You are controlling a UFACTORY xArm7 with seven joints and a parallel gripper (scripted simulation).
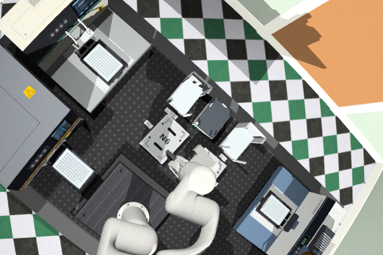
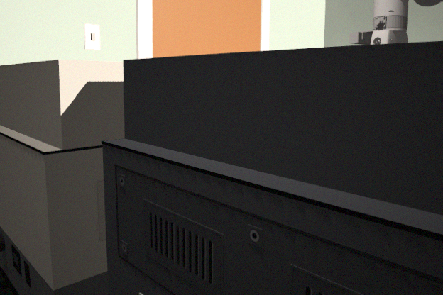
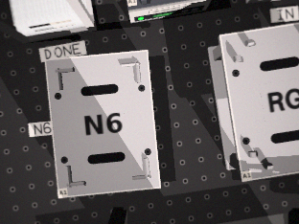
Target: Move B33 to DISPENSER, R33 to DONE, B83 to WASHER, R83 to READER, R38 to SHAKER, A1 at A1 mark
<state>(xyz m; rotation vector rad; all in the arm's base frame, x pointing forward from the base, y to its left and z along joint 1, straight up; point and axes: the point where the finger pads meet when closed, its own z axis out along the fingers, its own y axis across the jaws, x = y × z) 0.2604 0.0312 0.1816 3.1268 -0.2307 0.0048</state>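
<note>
white arm (image 1: pixel 191 196) bent at the elbow, wrist pointing down; gripper (image 1: pixel 170 155) apparently fully open, holding nothing

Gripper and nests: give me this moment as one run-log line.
gripper: open, holding nothing | position: between N6 and RG | N6: no plate | RG: no plate seen

Nest N6 (image 3: pixel 103 122) left of RG (image 3: pixel 268 96)
</note>
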